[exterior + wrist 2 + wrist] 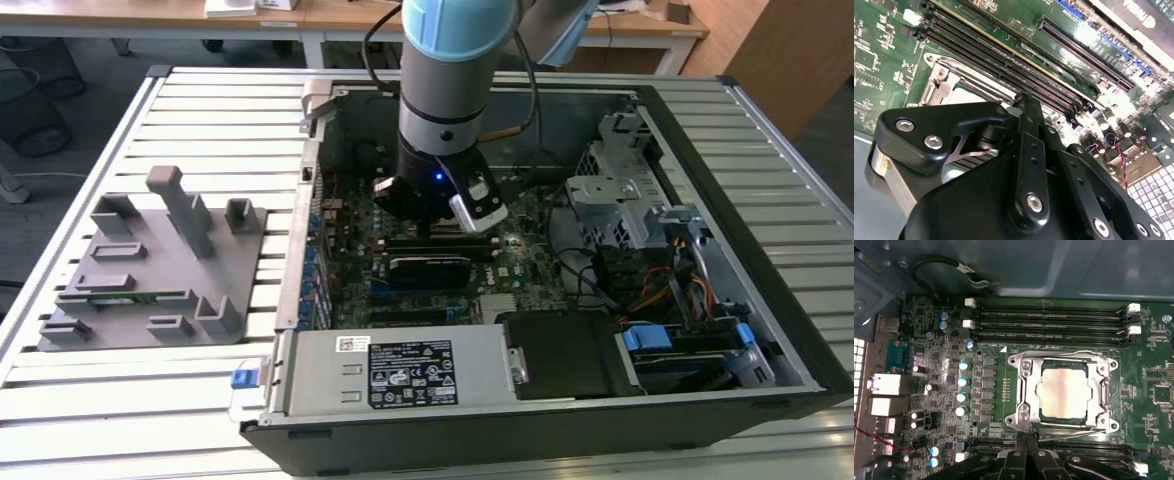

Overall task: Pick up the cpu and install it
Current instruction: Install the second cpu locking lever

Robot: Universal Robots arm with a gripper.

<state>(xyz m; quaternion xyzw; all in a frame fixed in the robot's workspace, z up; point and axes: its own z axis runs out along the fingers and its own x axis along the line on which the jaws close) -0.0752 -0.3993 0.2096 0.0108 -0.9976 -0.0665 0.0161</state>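
While low inside pc case (pixel 747 300):
cpu (pixel 1063 390): seated flat in socket frame (pixel 1021 390) on board, silver top showing.
fingers (pixel 1026 440): pressed together, empty, tips just beside frame edge.

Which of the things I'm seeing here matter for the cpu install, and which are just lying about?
Belongs to the job:
- the cpu, seated in the socket frame
- the claw, low over the motherboard beside that socket

Just lying about:
- the grey plastic fixture on the table, outside the case
- the memory slots
- the drive cage
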